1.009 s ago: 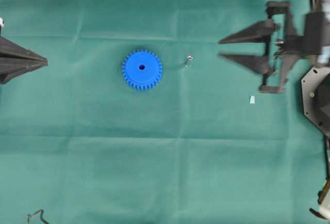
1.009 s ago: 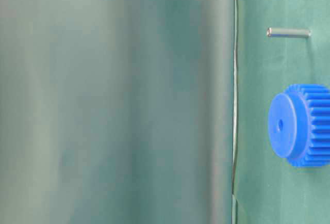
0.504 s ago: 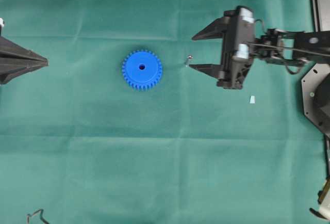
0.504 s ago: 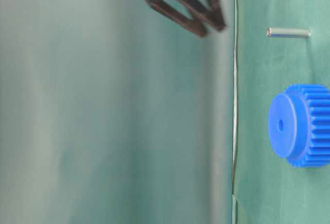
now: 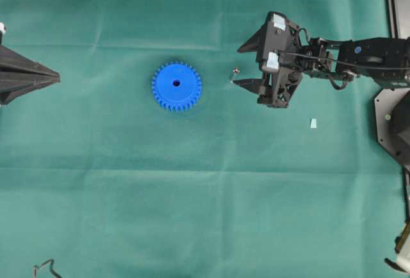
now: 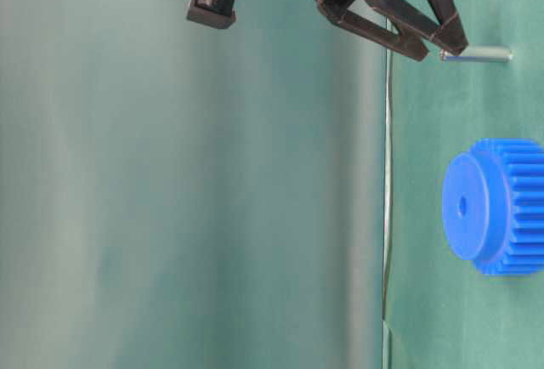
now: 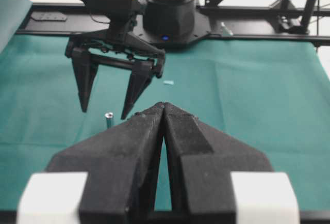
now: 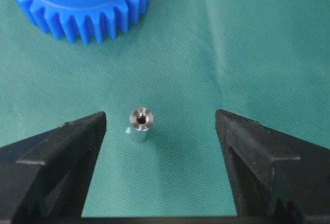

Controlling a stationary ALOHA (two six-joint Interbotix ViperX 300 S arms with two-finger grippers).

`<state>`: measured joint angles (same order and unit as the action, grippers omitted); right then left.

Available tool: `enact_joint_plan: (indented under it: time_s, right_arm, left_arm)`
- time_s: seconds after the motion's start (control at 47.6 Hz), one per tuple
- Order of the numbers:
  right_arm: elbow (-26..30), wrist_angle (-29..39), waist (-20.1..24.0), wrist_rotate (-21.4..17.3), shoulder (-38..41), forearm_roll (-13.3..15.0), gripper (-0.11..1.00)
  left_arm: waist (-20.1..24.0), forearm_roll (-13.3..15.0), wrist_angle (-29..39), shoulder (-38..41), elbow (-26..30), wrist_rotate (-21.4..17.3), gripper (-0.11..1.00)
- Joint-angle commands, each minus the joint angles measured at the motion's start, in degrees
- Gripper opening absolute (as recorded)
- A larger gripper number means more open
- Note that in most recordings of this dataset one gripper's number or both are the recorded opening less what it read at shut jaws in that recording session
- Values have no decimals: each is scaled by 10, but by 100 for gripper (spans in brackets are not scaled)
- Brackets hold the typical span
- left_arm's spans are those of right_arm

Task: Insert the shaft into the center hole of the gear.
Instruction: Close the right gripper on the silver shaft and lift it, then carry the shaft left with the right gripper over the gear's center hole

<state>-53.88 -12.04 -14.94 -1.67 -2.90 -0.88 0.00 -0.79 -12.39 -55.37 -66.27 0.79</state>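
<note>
From overhead I see the green cloth (image 5: 192, 214) filling the view. The right arm (image 5: 359, 54) reaches in from 3 o'clock. Its gripper (image 5: 242, 65) points toward the middle with the fingers spread wide, grasping nothing. My left gripper (image 5: 54, 78) sits at the 9 o'clock edge, and in its own wrist view the fingers (image 7: 142, 146) are pressed together with nothing between them.

The gear (image 5: 176, 86) lies flat on the cloth a little toward 10 o'clock of centre, its hole (image 5: 176, 83) open and facing up. It is well apart from both grippers.

The shaft (image 5: 235, 72) stands upright on the cloth at 3 o'clock of the gear, near it but not touching. In the right wrist view the shaft (image 8: 140, 124) stands between the two spread fingers, closer to the left-hand one (image 8: 62, 152) and touching neither. The gear's teeth (image 8: 87, 22) show at 11 o'clock beyond it.

A small pale scrap (image 5: 313, 123) lies on the cloth at 5 o'clock of the right gripper.
</note>
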Motion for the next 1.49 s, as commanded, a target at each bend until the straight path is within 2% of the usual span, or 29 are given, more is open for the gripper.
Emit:
enact_joint_plan:
  time_s: [0.0, 0.189, 0.315, 0.399, 0.546, 0.588, 0.946, 1.072, 1.282, 1.471]
  right_arm:
    - [11, -12, -3, -1, 2, -1, 85]
    - [18, -15, -4, -1, 16, -1, 83]
    - [19, -12, -4, -1, 18, -1, 77]
    - [19, -10, -4, -1, 18, -1, 64]
    - [19, 3, -4, 2, 18, 1, 27]
    - [19, 5, -4, 2, 18, 1, 22]
    - [31, 24, -4, 1, -1, 2, 22]
    - [44, 76, -2, -1, -41, 2, 17]
    - [76, 189, 4, 1, -121, 2, 17]
    - [86, 236, 10, 1, -165, 2, 17]
  left_arm:
    - [0, -1, -4, 5, 15, 0, 0]
    - [0, -1, -4, 5, 15, 0, 0]
    - [0, -1, -3, 5, 14, 1, 0]
    - [0, -2, -3, 5, 15, 1, 0]
    - [0, -1, -3, 5, 15, 1, 0]
    - [0, -2, -4, 5, 15, 1, 0]
    - [0, -1, 2, 5, 15, 1, 0]
    - [-1, -1, 4, 5, 15, 1, 0]
    - [0, -1, 4, 5, 15, 4, 0]
    - [0, -2, 4, 5, 15, 8, 0]
